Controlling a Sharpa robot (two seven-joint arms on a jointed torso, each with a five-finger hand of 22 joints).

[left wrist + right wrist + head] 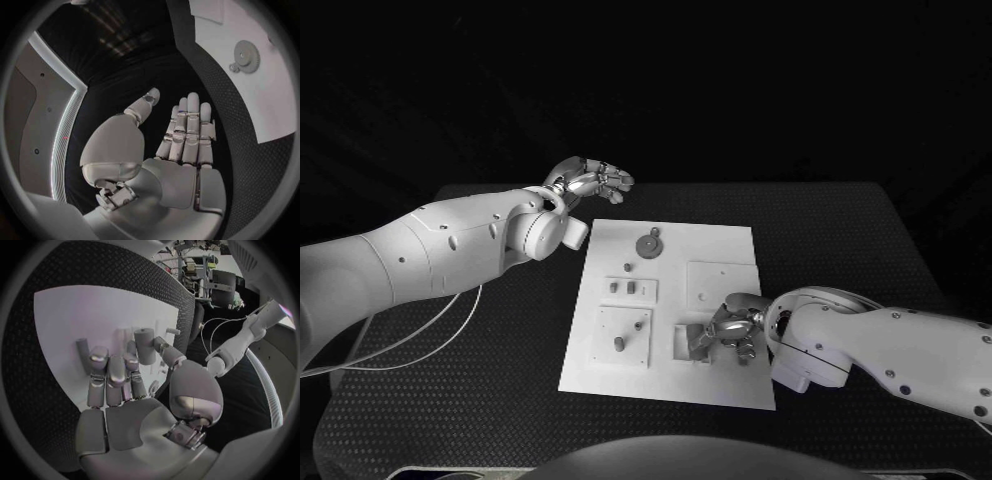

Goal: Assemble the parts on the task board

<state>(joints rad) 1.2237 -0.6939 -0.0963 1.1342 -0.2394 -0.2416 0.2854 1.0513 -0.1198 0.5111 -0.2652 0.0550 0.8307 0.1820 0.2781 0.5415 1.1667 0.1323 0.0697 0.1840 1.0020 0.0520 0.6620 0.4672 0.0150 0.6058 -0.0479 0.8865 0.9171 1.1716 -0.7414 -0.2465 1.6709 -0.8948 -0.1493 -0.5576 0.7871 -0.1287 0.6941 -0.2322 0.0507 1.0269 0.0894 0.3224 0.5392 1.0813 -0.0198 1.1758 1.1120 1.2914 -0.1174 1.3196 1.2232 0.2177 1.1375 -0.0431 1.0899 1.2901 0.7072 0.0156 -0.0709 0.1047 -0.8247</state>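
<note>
Black table carrying white task board. Left robot hand off the board's far corner, fingers straight and apart, holding nothing. Right robot hand on the board's near part, fingers around an upright grey cylinder part. Gear part lies between the hands.

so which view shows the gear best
Left wrist view: the gear lies unobstructed on the board, teeth visible. Head view shows it small. In the right wrist view I can't make it out.

Black textured table beneath, white cables trailing at its left.
</note>
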